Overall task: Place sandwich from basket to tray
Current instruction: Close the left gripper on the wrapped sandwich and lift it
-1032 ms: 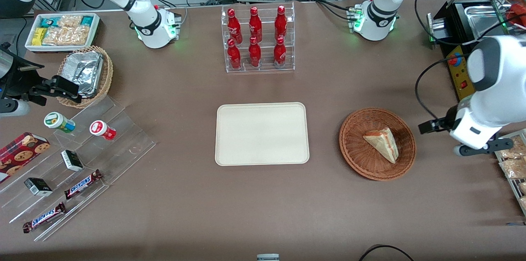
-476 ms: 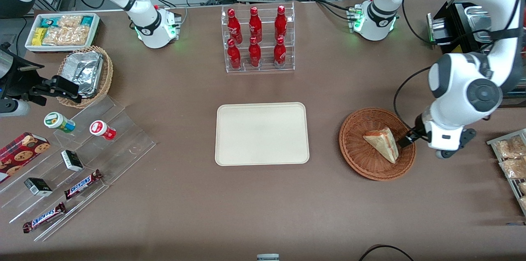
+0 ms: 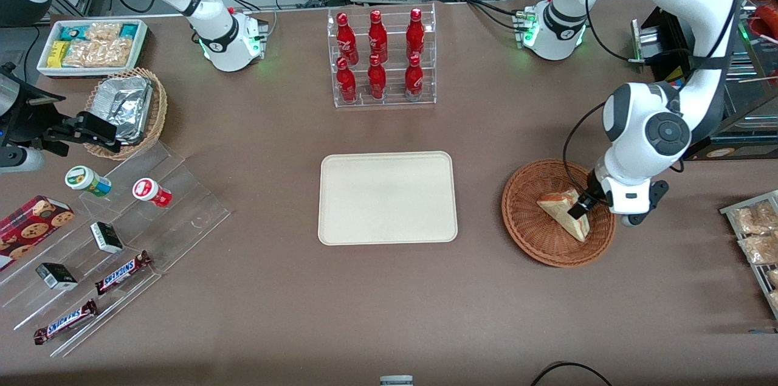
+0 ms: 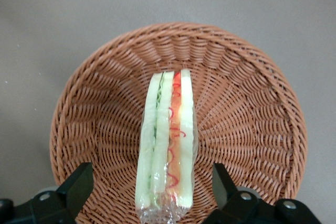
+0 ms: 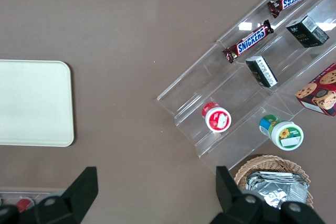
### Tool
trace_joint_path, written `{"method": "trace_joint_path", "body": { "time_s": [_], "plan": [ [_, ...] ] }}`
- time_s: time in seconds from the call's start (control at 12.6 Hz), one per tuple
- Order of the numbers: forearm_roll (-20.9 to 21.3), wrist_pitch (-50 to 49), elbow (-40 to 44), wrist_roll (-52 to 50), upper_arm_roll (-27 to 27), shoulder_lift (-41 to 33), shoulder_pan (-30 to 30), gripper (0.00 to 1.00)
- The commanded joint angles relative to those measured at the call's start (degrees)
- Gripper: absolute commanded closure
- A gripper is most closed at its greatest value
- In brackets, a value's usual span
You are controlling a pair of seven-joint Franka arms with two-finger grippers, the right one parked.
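- Brown table covering is filling the scene, carrying every item.
- Near the working arm's end of the table, the basket is sitting on the covering, a wide reddish-brown wicker bowl, also showing in the left wrist view.
- The sandwich is lying inside the basket, wrapped in clear film; in the left wrist view its edge is facing the camera, showing green, pale and red-orange layers.
- The gripper is hanging over the basket, right at the sandwich's edge toward the working arm's end.
- In the left wrist view the gripper is standing spread wide, one black finger on each side of the sandwich, both apart from the wrap; nothing is being grasped.
- The tray is lying flat at the table's middle, cream-coloured, well apart from the basket; it is also appearing in the right wrist view.
- A clear rack of red bottles is standing farther from the front camera than the tray.
- Toward the parked arm's end, a smaller tan wicker basket is holding foil containers, and a clear stepped stand is carrying snack bars, small boxes and two capped cups.
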Motion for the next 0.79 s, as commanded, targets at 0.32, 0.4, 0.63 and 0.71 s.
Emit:
{"method": "trace_joint_path", "body": {
  "time_s": [0.32,0.4,0.63,0.71],
  "plan": [
    [0.79,5.33,-3.51,-2.96,0.20,0.89,-1.44,0.00],
    [0.79,5.51,-3.51,-3.05,0.20,1.42,-1.44,0.07],
    [0.70,5.42,-2.99,-3.05,0.29,1.42,-1.44,1.00],
    [0.70,5.07,-2.37,-2.96,0.29,1.42,-1.44,1.00]
  ]
}}
